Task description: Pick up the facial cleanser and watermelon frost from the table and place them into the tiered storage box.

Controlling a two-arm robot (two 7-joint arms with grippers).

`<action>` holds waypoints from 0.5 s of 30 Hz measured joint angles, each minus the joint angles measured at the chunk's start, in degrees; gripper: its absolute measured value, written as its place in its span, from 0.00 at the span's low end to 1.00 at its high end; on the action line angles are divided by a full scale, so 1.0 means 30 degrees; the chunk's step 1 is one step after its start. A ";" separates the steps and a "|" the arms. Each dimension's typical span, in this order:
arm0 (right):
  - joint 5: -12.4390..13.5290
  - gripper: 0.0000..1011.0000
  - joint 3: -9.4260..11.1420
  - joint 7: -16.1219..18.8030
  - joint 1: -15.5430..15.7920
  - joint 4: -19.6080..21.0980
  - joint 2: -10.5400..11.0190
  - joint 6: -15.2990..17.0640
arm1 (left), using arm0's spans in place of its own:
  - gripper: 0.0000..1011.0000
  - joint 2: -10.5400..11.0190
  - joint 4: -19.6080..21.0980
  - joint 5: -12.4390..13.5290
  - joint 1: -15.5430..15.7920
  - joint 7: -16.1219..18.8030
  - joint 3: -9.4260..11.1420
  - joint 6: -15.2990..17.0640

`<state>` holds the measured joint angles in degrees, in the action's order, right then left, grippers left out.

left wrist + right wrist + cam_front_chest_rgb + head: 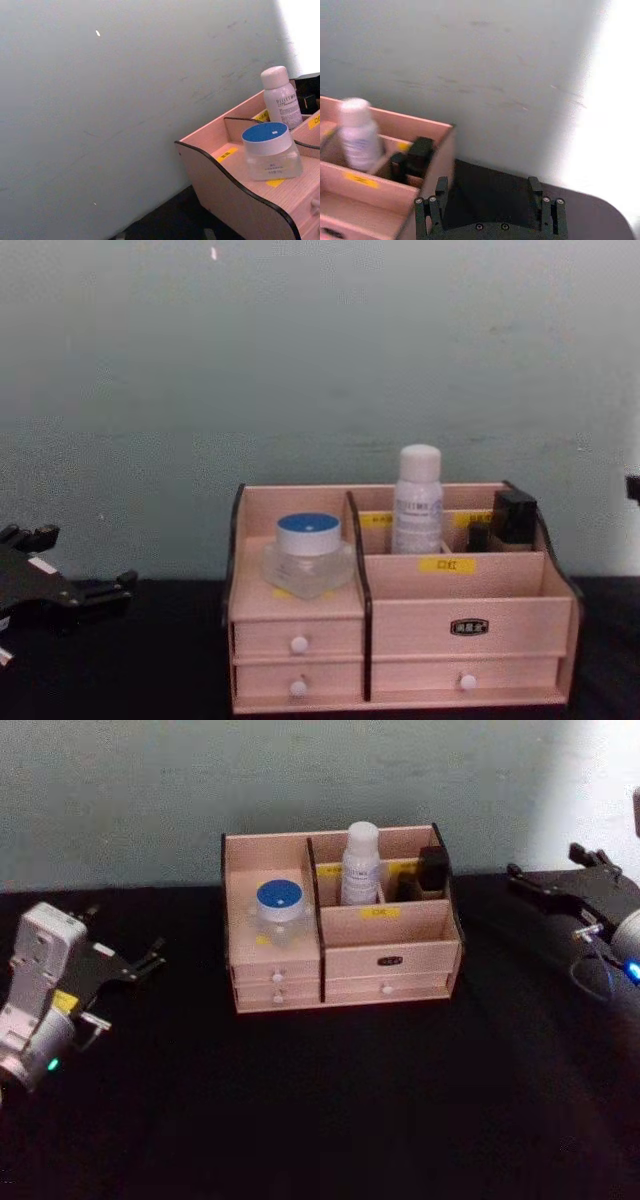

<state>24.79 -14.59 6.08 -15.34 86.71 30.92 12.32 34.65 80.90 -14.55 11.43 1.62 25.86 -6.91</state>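
The tiered storage box [390, 960] [470, 610] stands at the back middle of the black table. In its left compartment rests a clear jar with a blue lid [280, 905] [267, 150] [308, 550], which I take for the facial cleanser. Upright in a rear compartment is a white bottle [361, 865] [280, 100] [359, 135] [417, 500], which I take for the watermelon frost. My left gripper [125, 935] [85, 558] hangs open over the table's left side, well clear of the box. My right gripper [545, 862] [487, 185] is open and empty, off to the box's right.
A small dark item [432, 870] [417, 152] [512, 515] occupies the box's rear right compartment. A pale wall rises close behind the box. The black table [350, 1100] stretches in front of the box and between the two arms.
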 joint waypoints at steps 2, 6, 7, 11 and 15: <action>-0.0354 0.99 0.0051 -0.0598 0.0166 -0.0165 -0.0243 -0.0160 | 0.99 0.0000 0.0000 -0.0001 0.0002 0.0000 0.0001 0.0000; -0.1721 0.99 -0.0101 -0.2128 0.0515 -0.0773 -0.0860 -0.0956 | 0.99 0.0000 -0.0001 0.0000 0.0000 0.0000 0.0001 0.0000; -0.2214 0.99 -0.0237 -0.2537 0.0570 -0.1065 -0.1063 -0.1236 | 0.99 0.0000 -0.0001 -0.0001 0.0001 0.0000 0.0000 0.0000; -0.3746 0.99 -0.0804 -0.3535 0.0597 -0.2031 -0.1539 -0.2169 | 0.99 0.0000 -0.0001 -0.0001 0.0001 0.0000 0.0000 0.0000; -0.4674 0.99 -0.1153 -0.4031 0.0491 -0.2931 -0.1993 -0.2656 | 0.99 -0.0001 -0.0001 -0.0001 0.0000 0.0000 0.0001 0.0000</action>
<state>10.77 -18.05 -6.01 -13.86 77.91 24.94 4.35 34.64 80.90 -14.55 11.43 1.62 25.86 -6.91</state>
